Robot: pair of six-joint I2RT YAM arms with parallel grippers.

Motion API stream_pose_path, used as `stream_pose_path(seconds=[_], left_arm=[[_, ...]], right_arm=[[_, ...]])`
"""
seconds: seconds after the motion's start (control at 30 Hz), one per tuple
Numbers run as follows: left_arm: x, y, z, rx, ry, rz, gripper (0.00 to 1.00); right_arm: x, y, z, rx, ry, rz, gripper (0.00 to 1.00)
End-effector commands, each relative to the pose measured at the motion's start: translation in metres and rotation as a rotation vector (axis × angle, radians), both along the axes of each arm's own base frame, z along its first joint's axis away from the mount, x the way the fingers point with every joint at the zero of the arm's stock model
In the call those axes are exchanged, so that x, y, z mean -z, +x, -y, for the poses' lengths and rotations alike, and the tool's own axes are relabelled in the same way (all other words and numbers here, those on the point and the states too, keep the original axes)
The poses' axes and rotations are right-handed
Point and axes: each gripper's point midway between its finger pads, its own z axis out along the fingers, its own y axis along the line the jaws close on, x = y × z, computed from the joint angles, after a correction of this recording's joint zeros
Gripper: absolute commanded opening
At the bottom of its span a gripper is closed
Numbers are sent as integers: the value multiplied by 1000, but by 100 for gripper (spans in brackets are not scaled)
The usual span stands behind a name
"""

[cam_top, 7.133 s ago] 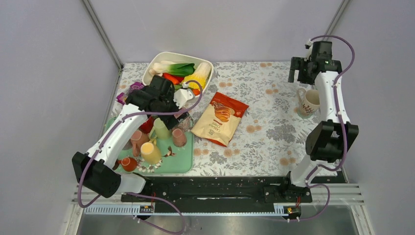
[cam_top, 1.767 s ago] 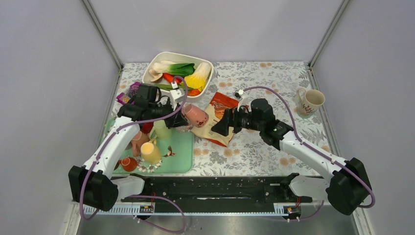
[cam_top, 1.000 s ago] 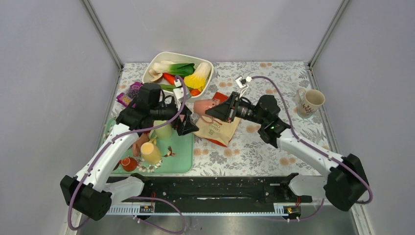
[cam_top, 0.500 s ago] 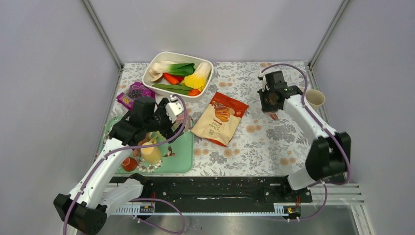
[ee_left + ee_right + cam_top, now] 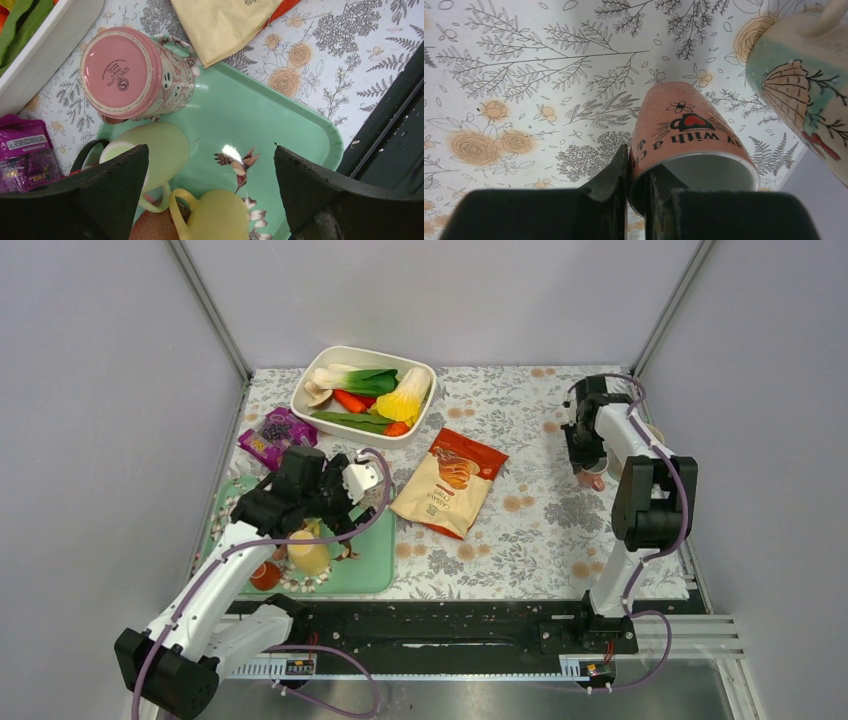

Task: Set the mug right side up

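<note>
A salmon mug (image 5: 684,130) with black lettering and a red heart hangs mouth up in my right gripper (image 5: 639,165), which is shut on its rim, one finger inside and one outside. In the top view that gripper (image 5: 590,470) is at the far right of the table, with the mug (image 5: 595,481) low over the cloth; I cannot tell whether its base touches. My left gripper (image 5: 210,150) stands wide open over the green tray (image 5: 280,115), holding nothing. Below it a pink mug (image 5: 132,75) stands bottom up at the tray's corner.
A cream flowered mug (image 5: 804,80) stands upright just right of the held mug. The tray also holds a pale green mug (image 5: 155,145), a yellow mug (image 5: 222,217) and an orange dotted one. A chips bag (image 5: 450,480), a white vegetable bowl (image 5: 330,352) and a purple packet (image 5: 268,435) lie nearby.
My right arm has carried the salmon mug from mid-table to the far right and brought it down, mouth up, beside the cream mug. My left gripper opened fully and drew back over the tray.
</note>
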Motion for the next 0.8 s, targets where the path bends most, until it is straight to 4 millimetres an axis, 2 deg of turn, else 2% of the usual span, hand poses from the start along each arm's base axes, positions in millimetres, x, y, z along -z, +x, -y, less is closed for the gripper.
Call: stream_pose_path(seconds=[0.0,0.03,0.2,0.3,0.4,0.53,0.77], left_arm=[[-4,8,-2,1,22,23,99],[-5,9,-1,1,21,22,99],[-6,14,1,1,34,-10,99],[-7,23,-1,-23,65,-23,99],[-11,36,-5,-48,96,-7,99],[-18,55,-15,-89,117,2,99],[-34,97,-43,-143,112,26,99]], right_arm=[[-2,12,7,10,71,24,0],[0,14,8,12,74,25,0],[7,17,7,33,109,17,14],[12,14,7,34,109,4,26],[11,13,7,39,110,5,42],[-2,13,6,46,113,36,55],[-42,12,-6,44,157,125,79]])
